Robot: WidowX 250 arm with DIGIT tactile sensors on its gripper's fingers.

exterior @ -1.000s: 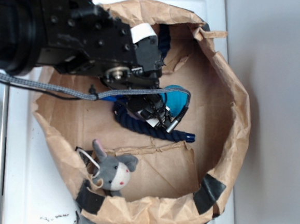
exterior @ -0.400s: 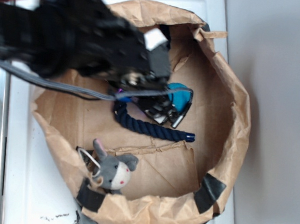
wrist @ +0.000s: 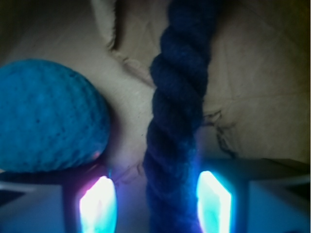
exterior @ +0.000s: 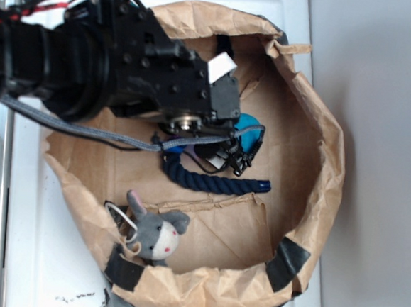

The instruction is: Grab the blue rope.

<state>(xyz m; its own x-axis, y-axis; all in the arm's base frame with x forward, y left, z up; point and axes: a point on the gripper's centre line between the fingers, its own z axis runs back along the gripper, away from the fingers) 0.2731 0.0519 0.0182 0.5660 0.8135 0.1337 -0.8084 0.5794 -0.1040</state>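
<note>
Your fingers stand spread, one on each side of the thick dark navy twisted rope, not yet pinching it. The rope lies on the floor of the crumpled brown paper bag. Just beside the rope sits the round teal knitted ball, touching one finger.

The paper bag lies open on the counter, holding everything else. Inside it, the rope lies mid-floor between the end effector fingers, the ball just behind the rope and the stuffed toy before it, near the bag's front wall.
</note>
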